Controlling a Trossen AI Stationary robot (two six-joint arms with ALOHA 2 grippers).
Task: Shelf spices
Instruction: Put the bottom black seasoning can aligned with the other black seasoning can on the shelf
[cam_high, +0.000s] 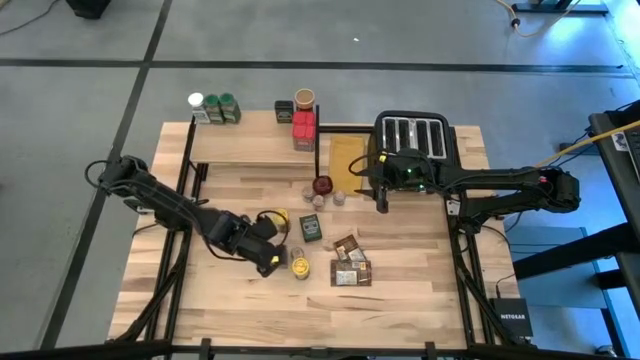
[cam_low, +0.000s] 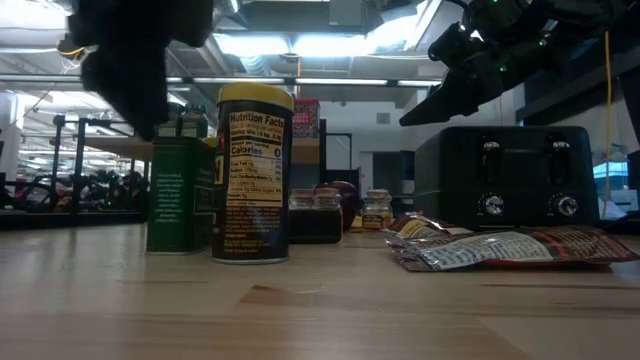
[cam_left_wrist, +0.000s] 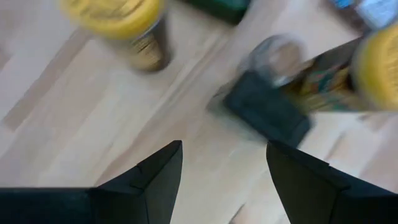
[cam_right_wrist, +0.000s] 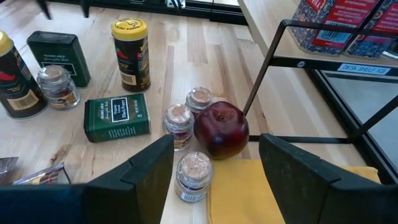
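Observation:
Spices stand loose on the table: a yellow-lidded jar (cam_high: 300, 267) (cam_low: 253, 175), a green tin (cam_high: 312, 228) lying flat, brown packets (cam_high: 350, 264), and small glass jars (cam_right_wrist: 177, 121) beside a dark red round object (cam_right_wrist: 221, 129). More jars and red boxes (cam_high: 303, 130) stand on the shelf (cam_high: 250, 148) at the far left. My left gripper (cam_high: 270, 262) (cam_left_wrist: 224, 168) hangs open above the table, just left of the yellow-lidded jar. My right gripper (cam_high: 382, 202) (cam_right_wrist: 214, 168) waits open in the air, over the yellow board's right edge, right of the red round object.
A black toaster (cam_high: 412, 135) stands at the far right, behind my right gripper. A flat yellow board (cam_high: 347, 160) lies between shelf and toaster. The shelf's thin black frame (cam_right_wrist: 267, 68) rises near the red round object. Bare wood lies at the table's near left.

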